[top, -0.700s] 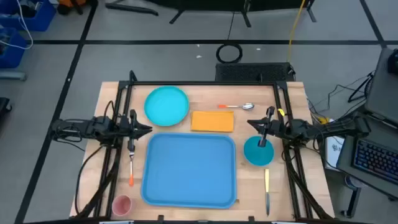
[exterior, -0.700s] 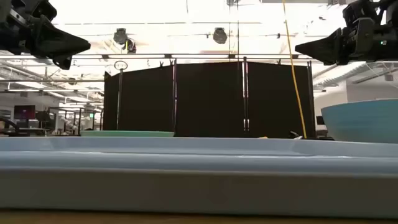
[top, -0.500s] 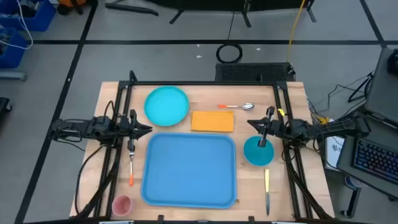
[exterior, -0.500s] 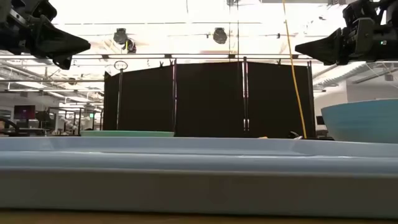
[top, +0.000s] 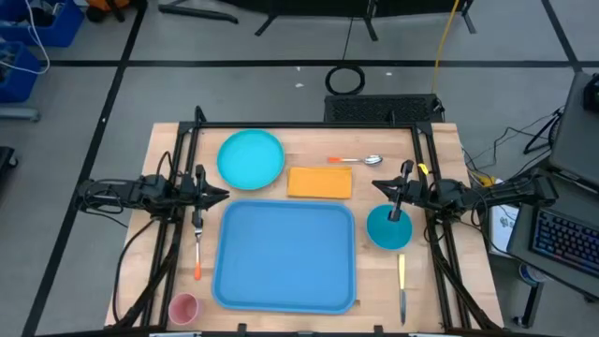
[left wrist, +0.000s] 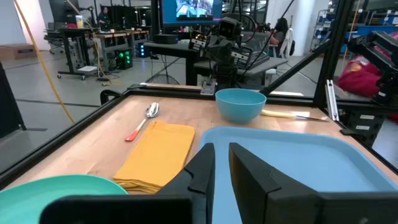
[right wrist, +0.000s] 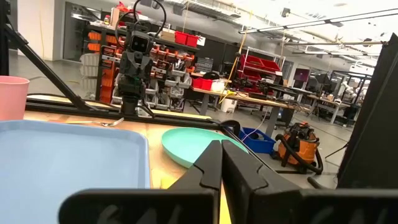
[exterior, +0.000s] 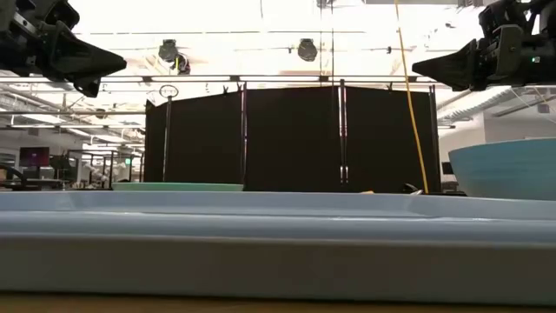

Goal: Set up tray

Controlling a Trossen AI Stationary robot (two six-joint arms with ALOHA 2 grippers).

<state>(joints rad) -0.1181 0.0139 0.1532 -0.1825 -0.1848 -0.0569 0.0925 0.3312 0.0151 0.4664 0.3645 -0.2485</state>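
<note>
Tray: we see the blue tray [top: 285, 255] lying flat at the middle of the wooden table [top: 440, 150], toward its near edge, with nothing on it.
Left gripper: our left gripper [top: 222, 195] hangs above the table just off the tray's left far corner, over the fork's tines; in the left wrist view a narrow gap shows between its fingers [left wrist: 202, 171], and nothing is between them.
Right gripper: our right gripper [top: 379, 191] hovers over the far rim of the bowl, its fingers [right wrist: 211, 165] pressed together and holding nothing.
Plate: a turquoise plate [top: 251, 157] sits beyond the tray's left far corner.
Napkin: an orange napkin [top: 320, 183] lies just beyond the tray's far edge.
Spoon: a spoon [top: 356, 160] with an orange handle lies beyond the napkin.
Bowl: a teal bowl [top: 388, 227] stands right of the tray.
Fork: a fork [top: 197, 245] with an orange handle lies left of the tray.
Knife: a knife [top: 402, 285] with a yellow handle lies near the bowl, on the right.
Cup: a pink cup [top: 182, 308] stands at the near left corner.
</note>
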